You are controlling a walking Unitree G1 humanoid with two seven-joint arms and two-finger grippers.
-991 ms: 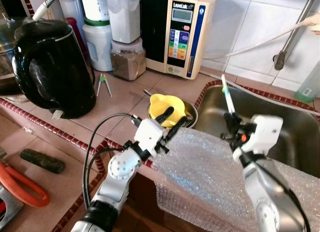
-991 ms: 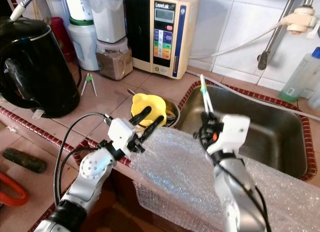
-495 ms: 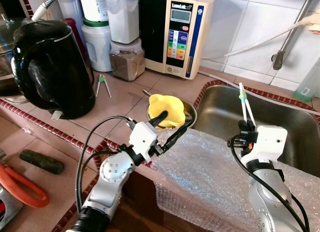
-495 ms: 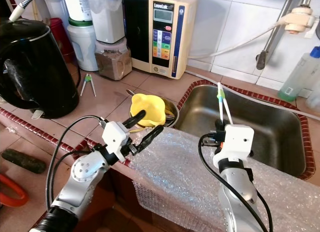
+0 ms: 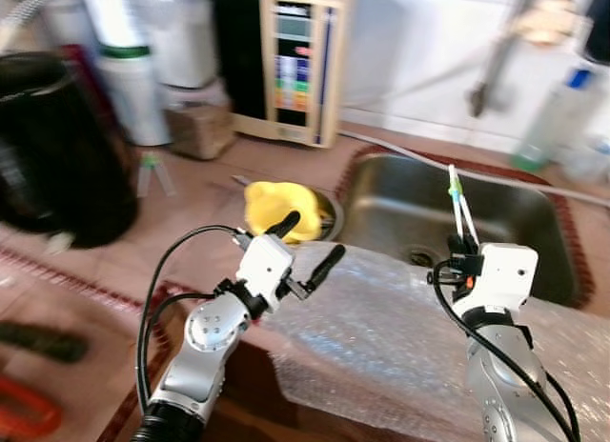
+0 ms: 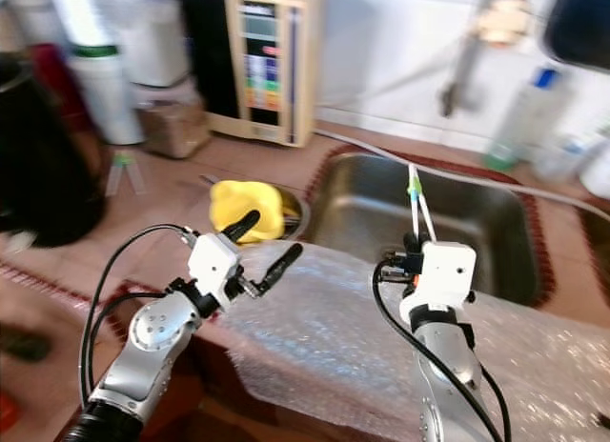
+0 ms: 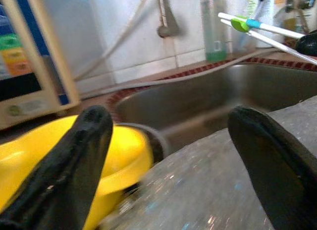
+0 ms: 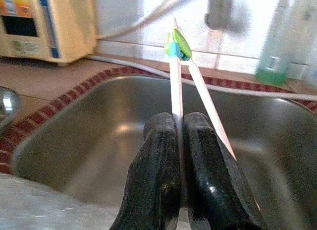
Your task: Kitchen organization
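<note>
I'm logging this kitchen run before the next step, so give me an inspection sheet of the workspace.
Surface: tiled counter with red trim; bubble wrap draped over its front edge.
Job's things: white training chopsticks with a green connector, held nearly level above the sink.
Clutter: yellow funnel, black kettle, jars, water ionizer.
Grippers: left claw open over the wrap; right claw shut on the chopsticks.
Cables: black leads along both arms.
Surroundings: white tiled wall, hose, green bottle.

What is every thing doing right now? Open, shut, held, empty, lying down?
Left gripper: open, holding nothing, above the bubble wrap's edge.
Right gripper: shut on the training chopsticks.
Training chopsticks: held, nearly level, pointing forward over the sink.
Sink: empty, looks dry.
Bubble wrap: spread over the counter edge.
Yellow lid: resting on a bowl.
</note>
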